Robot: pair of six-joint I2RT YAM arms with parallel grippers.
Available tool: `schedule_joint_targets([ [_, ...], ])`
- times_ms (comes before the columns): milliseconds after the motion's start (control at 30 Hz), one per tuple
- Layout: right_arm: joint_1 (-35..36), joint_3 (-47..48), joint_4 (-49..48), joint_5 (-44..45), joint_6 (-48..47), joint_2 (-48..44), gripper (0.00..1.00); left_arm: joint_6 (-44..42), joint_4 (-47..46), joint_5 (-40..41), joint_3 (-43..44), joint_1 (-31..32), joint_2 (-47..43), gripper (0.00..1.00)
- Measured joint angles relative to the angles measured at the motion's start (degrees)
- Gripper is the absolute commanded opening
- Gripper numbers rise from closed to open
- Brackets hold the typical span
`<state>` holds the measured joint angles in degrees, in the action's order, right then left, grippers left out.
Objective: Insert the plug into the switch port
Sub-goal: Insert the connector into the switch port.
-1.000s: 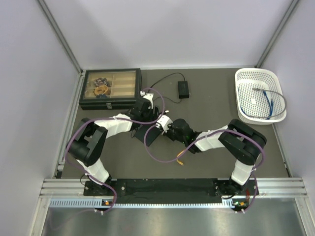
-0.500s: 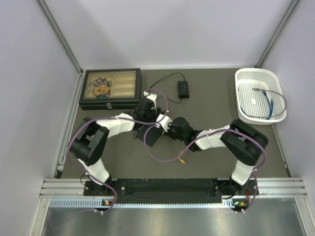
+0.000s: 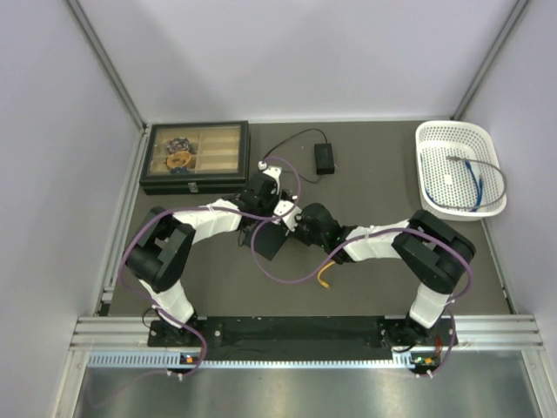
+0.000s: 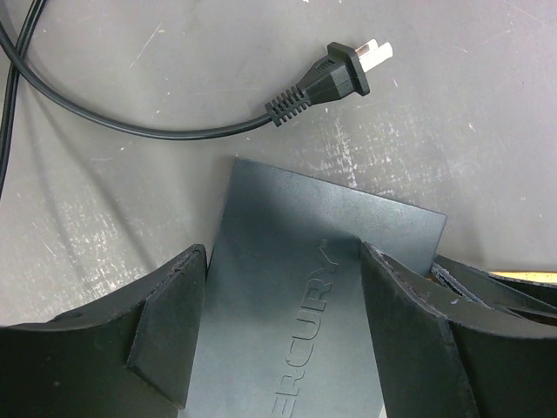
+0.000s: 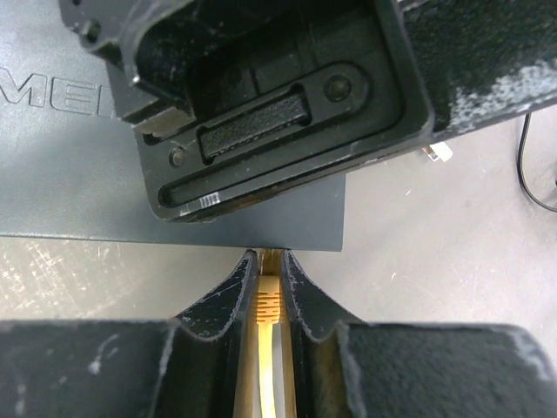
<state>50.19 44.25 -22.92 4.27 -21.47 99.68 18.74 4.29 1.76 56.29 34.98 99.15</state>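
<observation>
Reaching inward across the grey worktop (image 3: 383,165), we pinch the plug (image 5: 267,300) in our right jaws at the switch (image 4: 296,261) edge (left jaws spread over it).

The left hand (image 4: 285,261) has its two black fingers (image 4: 170,322) spread wide over a flat dark grey box (image 4: 322,218), whose raised lettering reads partly "ERCURY". The right finger overlaps the box's top face. Beyond the box, apart from it, a black mains plug (image 4: 335,77) lies on the scuffed grey worktop (image 4: 487,131), its thin black lead (image 4: 130,126) curving away left.
</observation>
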Motion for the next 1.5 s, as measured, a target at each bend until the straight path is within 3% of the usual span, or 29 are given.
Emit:
schedule_joint_targets([
  [67,-0.02,0.15,0.33,0.02,0.00,0.00,0.00,0.15,0.07,0.28,0.02,0.00,0.00,0.72],
  [200,-0.02,0.15,0.52,0.13,0.15,-0.35,0.22,1.05,0.20,0.76,0.02,0.07,-0.04,0.72],
  [300,0.07,0.09,-1.68,-1.86,0.96,-2.64,0.33,2.19,0.26,0.22,0.13,0.09,-0.04,0.72],
  [600,-0.55,-0.90,0.50,-1.27,1.11,-9.62,0.47,4.94,5.11,-3.85,1.38,1.31,0.02,0.72],
  [1033,-1.68,-10.27,3.32,-4.68,6.16,-23.96,0.55,7.04,6.25,-6.73,2.10,4.61,0.76,0.72],
  [1500,-5.33,-21.77,4.37,-7.21,13.42,-32.50,0.60,8.87,6.38,-6.91,2.49,4.92,1.31,0.72],
])
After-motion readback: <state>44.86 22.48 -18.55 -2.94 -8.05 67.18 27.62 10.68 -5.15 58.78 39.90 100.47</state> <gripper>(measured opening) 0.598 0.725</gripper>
